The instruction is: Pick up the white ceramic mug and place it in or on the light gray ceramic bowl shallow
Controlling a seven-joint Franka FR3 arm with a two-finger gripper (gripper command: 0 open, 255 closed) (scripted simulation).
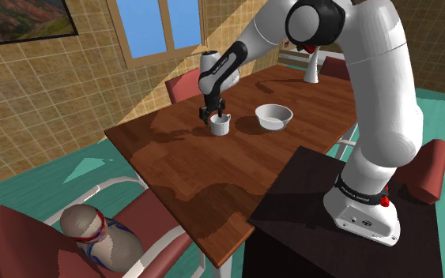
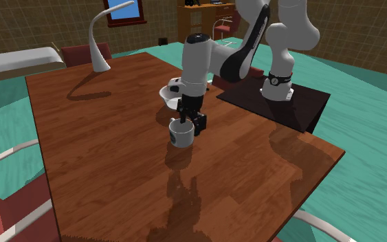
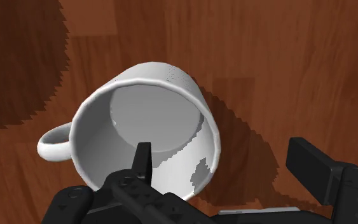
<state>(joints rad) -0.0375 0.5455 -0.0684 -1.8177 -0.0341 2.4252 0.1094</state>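
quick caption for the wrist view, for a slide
Open gripper straddling the wall of an upright white mug on the wooden table, one finger inside, one outside.

No legible text or markings

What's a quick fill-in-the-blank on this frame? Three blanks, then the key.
1. One finger of the pincer is ___ the mug, the other is outside its wall.
2. The pincer's fingers stand ___, clasping nothing.
3. In the shoulder view, the bowl sits to the ___ of the mug.
Missing words: inside; open; right.
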